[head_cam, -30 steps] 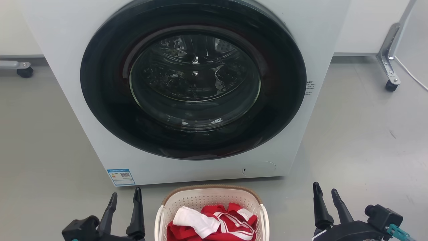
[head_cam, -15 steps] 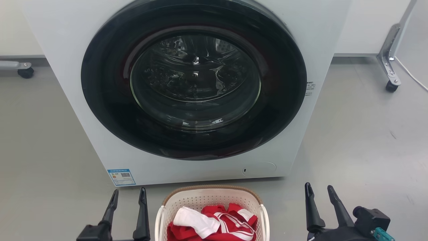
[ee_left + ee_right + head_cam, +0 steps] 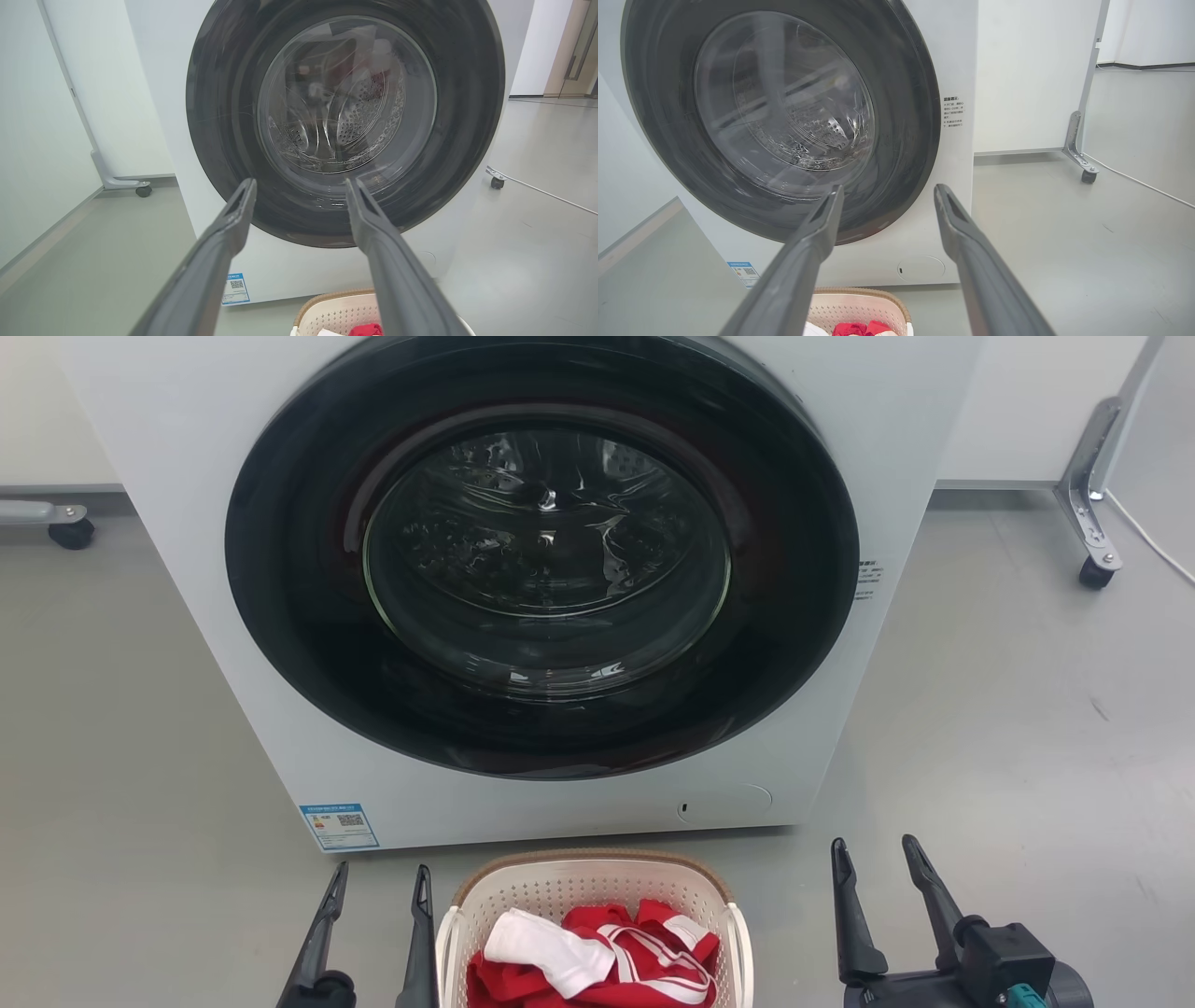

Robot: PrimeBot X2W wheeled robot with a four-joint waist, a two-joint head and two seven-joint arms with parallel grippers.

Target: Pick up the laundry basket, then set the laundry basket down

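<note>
Grey floor (image 3: 980, 728) before the washing machine (image 3: 541, 560) carries the laundry basket (image 3: 588, 857), flanked by the left pincer (image 3: 382, 870) and right pincer (image 3: 874, 845), both released and empty, so an uneven grip on its sides could tip it and spill the red clothes (image 3: 607, 961).

Left tool (image 3: 382, 870) and right tool (image 3: 873, 843) point forward, both spread apart and empty, left wrist apparently lower.
</note>
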